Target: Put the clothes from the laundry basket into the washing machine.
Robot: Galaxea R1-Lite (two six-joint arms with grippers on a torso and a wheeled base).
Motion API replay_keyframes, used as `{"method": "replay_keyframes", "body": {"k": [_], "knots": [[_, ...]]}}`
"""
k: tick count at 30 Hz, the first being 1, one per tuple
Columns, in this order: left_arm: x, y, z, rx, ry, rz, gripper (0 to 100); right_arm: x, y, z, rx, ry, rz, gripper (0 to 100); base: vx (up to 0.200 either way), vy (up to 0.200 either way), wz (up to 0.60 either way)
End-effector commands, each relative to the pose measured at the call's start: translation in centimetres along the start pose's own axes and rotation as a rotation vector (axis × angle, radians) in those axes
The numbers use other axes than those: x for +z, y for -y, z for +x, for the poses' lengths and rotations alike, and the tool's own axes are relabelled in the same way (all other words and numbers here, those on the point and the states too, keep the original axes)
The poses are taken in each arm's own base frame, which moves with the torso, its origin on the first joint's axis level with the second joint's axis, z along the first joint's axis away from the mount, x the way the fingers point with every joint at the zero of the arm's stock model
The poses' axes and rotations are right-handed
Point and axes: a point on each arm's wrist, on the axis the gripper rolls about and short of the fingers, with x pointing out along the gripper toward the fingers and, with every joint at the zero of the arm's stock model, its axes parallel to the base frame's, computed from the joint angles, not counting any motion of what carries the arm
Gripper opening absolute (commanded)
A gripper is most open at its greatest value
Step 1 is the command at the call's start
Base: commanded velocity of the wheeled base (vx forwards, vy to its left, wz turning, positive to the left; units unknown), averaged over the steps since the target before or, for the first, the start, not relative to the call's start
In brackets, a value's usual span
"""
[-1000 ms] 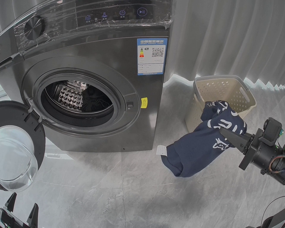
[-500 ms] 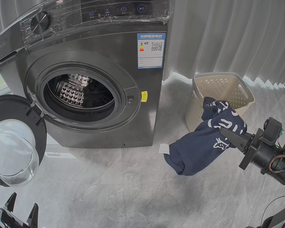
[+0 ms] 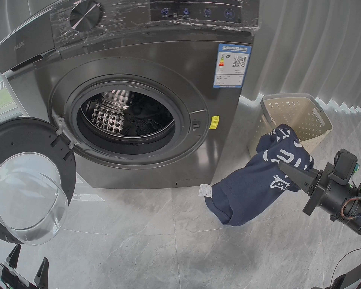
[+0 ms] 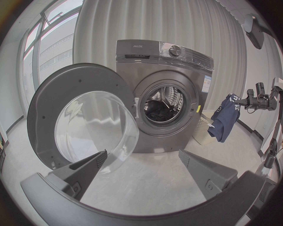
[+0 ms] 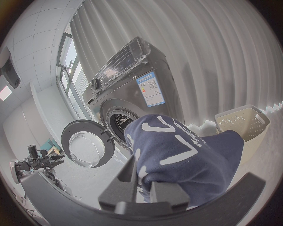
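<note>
- Grippers: 2. Right gripper point(image 3: 291, 172) is clamped on 1 garment point(image 3: 255, 184), navy with white print. The cloth is bunched between its fingers at the top.
- The garment hangs down from the right gripper, out ahead of its tips and toward the robot's left. Its lower end is clear of the floor point(image 3: 131, 233) in the left wrist view. 1 white tag point(image 3: 205, 190) sticks out at the end farthest from the gripper.
- Left gripper point(image 3: 30, 256) is low and well apart from the garment, with its fingers spread wide and nothing between them.
- Basket point(image 3: 291, 95): 1, beige, perforated, upright on the floor. It stands just past the right gripper's tips, behind the top of the garment.
- Washer point(image 3: 150, 56): 1, grey, front-loading, to the left of the right gripper and well apart from it. It stands beside the basket.
- Door point(image 3: 34, 180): 1, swung fully open, its glass bowl just ahead of the left gripper.
- Drum point(image 3: 124, 113): the opening is unobstructed. Dark cloth lies inside; I cannot tell how many pieces.
- Washer front: 1 dial point(image 3: 84, 15), 1 blue-edged label point(image 3: 232, 66), 1 yellow sticker point(image 3: 214, 122).
- Curtain point(image 3: 308, 49): 1, pale, pleated, behind the basket.
</note>
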Motion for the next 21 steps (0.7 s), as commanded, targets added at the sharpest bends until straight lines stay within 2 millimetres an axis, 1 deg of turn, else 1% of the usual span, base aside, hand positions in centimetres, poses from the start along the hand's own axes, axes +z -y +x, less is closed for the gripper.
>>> {"method": "replay_keyframes", "body": {"k": [1, 5, 21], "knots": [[-0.48, -0.02, 0.01, 0.0, -0.001, -0.002, 100, -0.03, 0.0, 0.03, -0.002, -0.001, 0.0, 0, 0.0, 0.2, 0.0], [-0.48, -0.02, 0.01, 0.0, -0.001, -0.002, 100, -0.03, 0.0, 0.03, -0.002, -0.001, 0.0, 0, 0.0, 0.2, 0.0], [-0.48, -0.02, 0.01, 0.0, -0.001, -0.003, 100, -0.33, -0.02, -0.04, 0.004, -0.014, 0.0, 0, 0.0, 0.0, 0.0]]}}
